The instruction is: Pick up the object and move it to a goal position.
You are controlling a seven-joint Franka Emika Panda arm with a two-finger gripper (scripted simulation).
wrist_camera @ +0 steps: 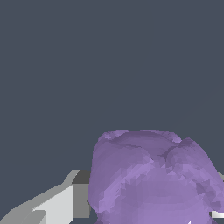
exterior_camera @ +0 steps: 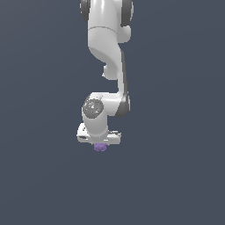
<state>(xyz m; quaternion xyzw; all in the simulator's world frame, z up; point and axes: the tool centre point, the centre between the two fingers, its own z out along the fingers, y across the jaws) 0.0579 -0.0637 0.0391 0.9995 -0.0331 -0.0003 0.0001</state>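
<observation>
- The purple lump (exterior_camera: 100,147) sits just below the middle of the exterior view, tucked right under the white gripper (exterior_camera: 100,144) with only its lower part peeking out.
- In the wrist view the lump (wrist_camera: 153,179) fills the lower right of the frame, and one pale finger (wrist_camera: 65,201) touches its side from the lower left; a sliver of the other shows at the right edge.
- You appear to have the fingers closed on the lump, grasping it from both sides, though the far contact is barely visible, so treat the hold as likely, not certain.
- No surface edge, shadow or goal marker shows in either frame, so you cannot tell whether the lump is resting or already lifted, nor where the goal lies.
- The lump is bumpy and rounded, so it could roll or squirt out of flat pads. Keep steady squeeze pressure and do not loosen it in transit.
- Move smoothly, without jerks or sharp wrist turns.
- Watch the wrist view: if the lump drifts within the frame, it is probably slipping.
</observation>
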